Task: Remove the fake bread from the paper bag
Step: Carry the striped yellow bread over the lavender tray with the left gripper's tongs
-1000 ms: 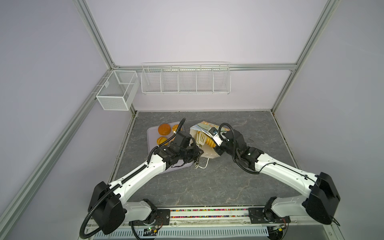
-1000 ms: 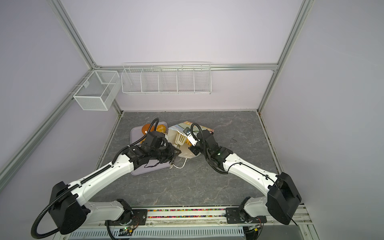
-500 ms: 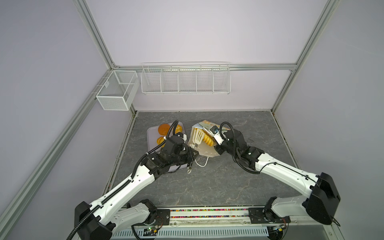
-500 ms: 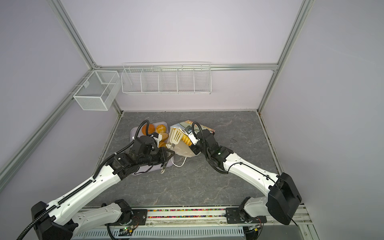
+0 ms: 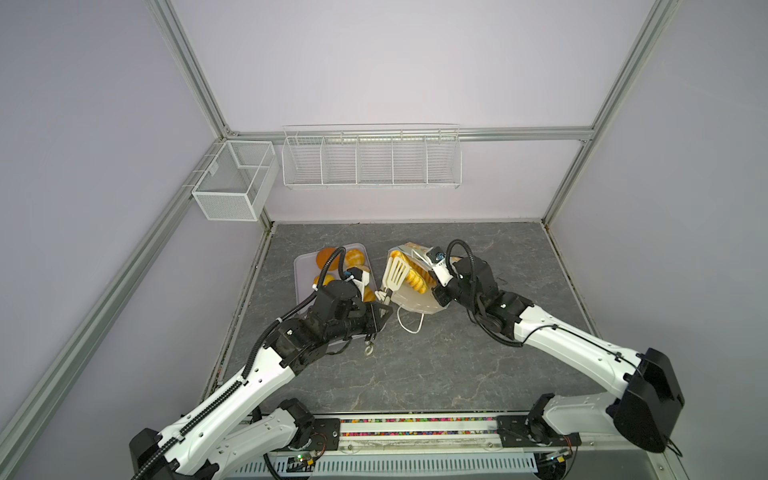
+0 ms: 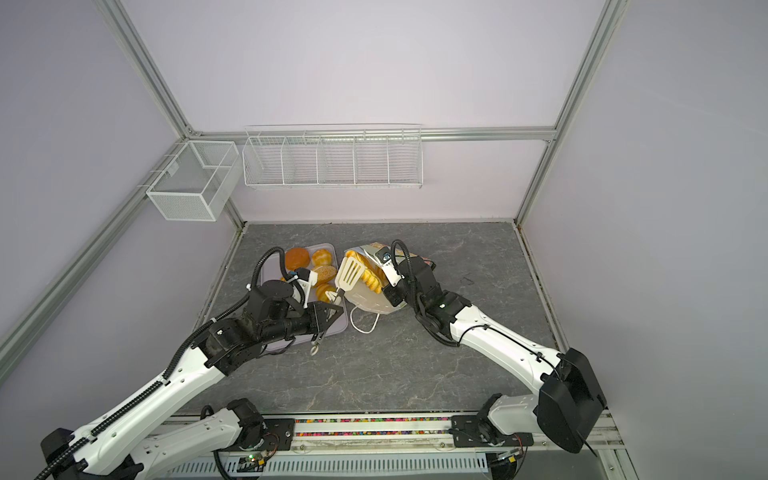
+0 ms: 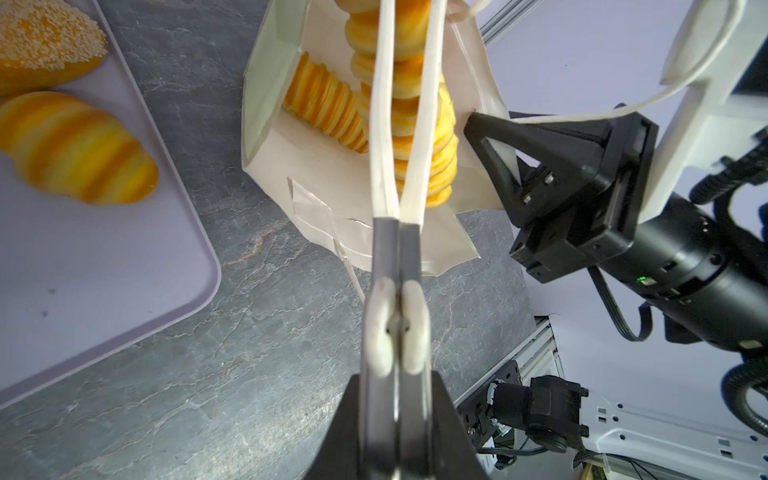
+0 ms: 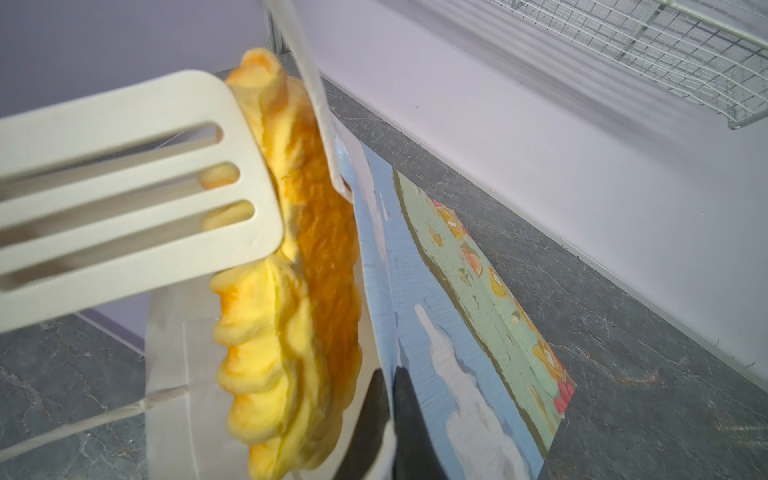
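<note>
Change: since a second ago my left arm has drawn back to the left. The tongs (image 5: 395,274) have come back to the mouth of the paper bag (image 5: 415,305). My right arm has kept its place.
Worktop (image 5: 415,374): dark grey, veined like stone, running from my base rail to the back wall.
Left gripper (image 5: 381,313): jaws clenched on the tongs' grey handles.
Tongs: two cream slotted blades, one on each side of the long ridged loaf (image 5: 417,277).
Tray (image 5: 303,270): pale lilac, flat on the worktop just left of the bag. It carries several pieces of the fake bread (image 6: 324,293), among them round buns (image 6: 297,258) and a seeded roll (image 7: 41,45).
Bag: on its side, mouth toward the tray, white inside, blue sky and clouds printed outside. One cord handle (image 5: 410,331) lies on the worktop.
Right gripper (image 8: 390,390): jaws pinched tight on the bag's wall at its mouth.
Bread in the bag: the loaf, glossy golden-orange, sticks out of the mouth. A shorter ridged roll (image 7: 324,104) lies deeper in.
Room: pale lilac walls in an aluminium frame, with a white wire rack (image 5: 372,158) on the back wall and a mesh basket (image 5: 232,183) on the left wall.
</note>
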Motion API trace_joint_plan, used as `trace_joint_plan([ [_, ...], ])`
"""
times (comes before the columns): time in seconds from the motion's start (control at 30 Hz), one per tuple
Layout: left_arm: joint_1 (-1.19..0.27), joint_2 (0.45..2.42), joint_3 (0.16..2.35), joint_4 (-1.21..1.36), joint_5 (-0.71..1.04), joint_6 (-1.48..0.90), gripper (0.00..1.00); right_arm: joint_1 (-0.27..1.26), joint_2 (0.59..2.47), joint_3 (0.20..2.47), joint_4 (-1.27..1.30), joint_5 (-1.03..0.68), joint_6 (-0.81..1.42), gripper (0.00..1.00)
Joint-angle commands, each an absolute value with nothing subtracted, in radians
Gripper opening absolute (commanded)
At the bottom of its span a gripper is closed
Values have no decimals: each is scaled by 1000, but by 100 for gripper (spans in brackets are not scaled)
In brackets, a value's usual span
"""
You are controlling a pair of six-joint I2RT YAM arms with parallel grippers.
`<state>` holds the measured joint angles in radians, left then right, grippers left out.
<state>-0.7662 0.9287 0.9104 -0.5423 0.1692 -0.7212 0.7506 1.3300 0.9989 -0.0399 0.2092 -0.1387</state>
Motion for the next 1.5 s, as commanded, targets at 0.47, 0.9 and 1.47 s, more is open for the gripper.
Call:
trace_joint_plan([
  [0.47,-770,717,1157,-729,10,-599,0,715,1303,1074,-69,214,-117,7],
  [0.9,-733,923,1461,-1457,-450,-678,0,659,1220,1109,-113,277,-162,7],
  [1.47,-318,1263,1421,-1501,-194,-508,0,617,1147,1103,-150,334,-182,6],
])
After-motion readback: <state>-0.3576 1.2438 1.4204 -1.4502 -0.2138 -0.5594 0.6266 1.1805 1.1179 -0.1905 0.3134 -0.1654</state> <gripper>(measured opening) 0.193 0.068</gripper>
